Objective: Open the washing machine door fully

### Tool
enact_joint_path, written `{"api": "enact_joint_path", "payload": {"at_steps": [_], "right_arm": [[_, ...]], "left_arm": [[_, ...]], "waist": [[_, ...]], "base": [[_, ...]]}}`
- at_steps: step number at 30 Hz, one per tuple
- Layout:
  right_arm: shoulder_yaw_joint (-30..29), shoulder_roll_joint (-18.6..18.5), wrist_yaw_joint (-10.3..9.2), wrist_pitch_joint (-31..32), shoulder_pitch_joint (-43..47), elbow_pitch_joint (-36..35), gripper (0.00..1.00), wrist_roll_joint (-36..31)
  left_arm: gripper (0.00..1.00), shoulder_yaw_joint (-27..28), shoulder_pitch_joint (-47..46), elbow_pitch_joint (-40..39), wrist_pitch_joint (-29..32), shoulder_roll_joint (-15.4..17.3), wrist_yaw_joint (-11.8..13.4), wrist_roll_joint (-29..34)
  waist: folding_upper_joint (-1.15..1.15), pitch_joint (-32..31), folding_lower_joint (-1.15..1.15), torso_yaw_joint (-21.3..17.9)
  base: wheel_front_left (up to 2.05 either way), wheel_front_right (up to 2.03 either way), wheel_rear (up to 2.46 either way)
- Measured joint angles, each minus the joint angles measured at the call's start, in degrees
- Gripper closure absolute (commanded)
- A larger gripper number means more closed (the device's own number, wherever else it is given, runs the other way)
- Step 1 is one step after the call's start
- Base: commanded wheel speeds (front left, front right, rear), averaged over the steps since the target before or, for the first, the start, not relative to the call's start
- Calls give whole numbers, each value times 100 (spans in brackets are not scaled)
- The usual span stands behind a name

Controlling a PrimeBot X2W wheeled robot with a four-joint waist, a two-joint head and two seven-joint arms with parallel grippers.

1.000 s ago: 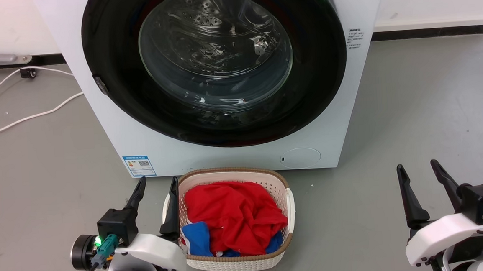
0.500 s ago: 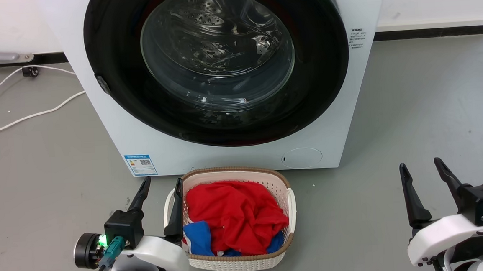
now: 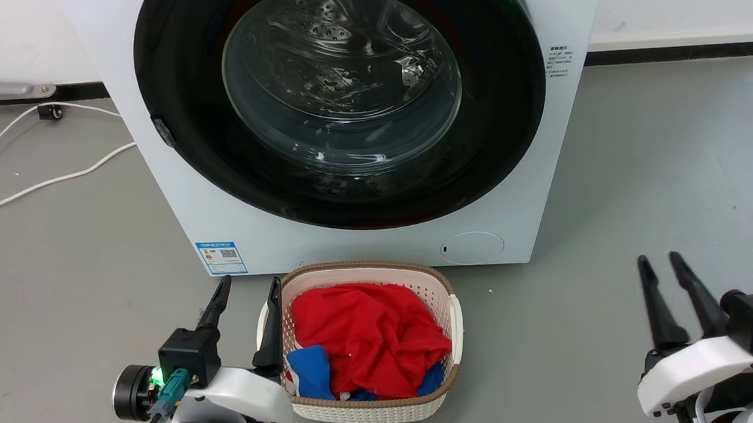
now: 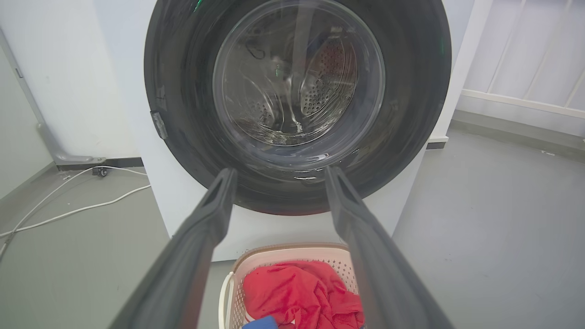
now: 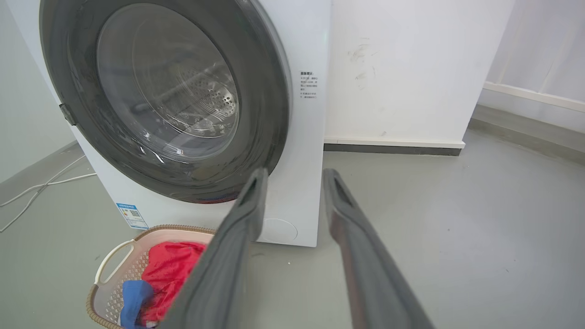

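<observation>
Dark fingers are spreading wide on the left gripper (image 3: 249,281), which is holding nothing and hanging low at the robot's left, its inner finger lying right against the rim of the white laundry basket (image 3: 454,324); whether it is touching I cannot tell. The right gripper (image 3: 658,257) is also carrying nothing, its fingers standing mostly open, and it is sitting well out to the right, beyond the machine's right edge. Just past the basket and its red and blue clothes (image 3: 364,336), the washing machine (image 3: 273,237) is rising white off the grey floor (image 3: 641,156), and the washing machine door (image 3: 344,102) is lying shut and flush in its front, ahead of and above both grippers. In its wrist view the left gripper is pointing straight at the door's lower half, so I am judging it the nearer arm; the right one is facing the door's right rim at a slant. A small grey tab (image 3: 161,132) is sitting on the door's left rim; hinge or catch, I cannot say, and the coming swing is turning on that.
</observation>
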Motion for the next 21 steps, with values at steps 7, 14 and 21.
{"api": "enact_joint_path", "payload": {"at_steps": [7, 14, 21], "right_arm": [[3, 4, -1, -76, -1, 112, 100, 407], [-259, 11, 0, -122, -75, 463, 100, 1316], [-933, 9, -2, -359, -468, 1328, 100, 3184]], "left_arm": [[0, 54, 0, 23, 0, -29, -29, 21], [0, 133, 1, 30, 0, -76, -37, 33], [0, 198, -7, 12, 0, -111, -37, 30]], "waist": [[0, -5, 0, 7], [0, -10, 0, 4], [0, 92, -1, 24]], "base": [[0, 0, 0], [0, 0, 0], [0, 0, 0]]}}
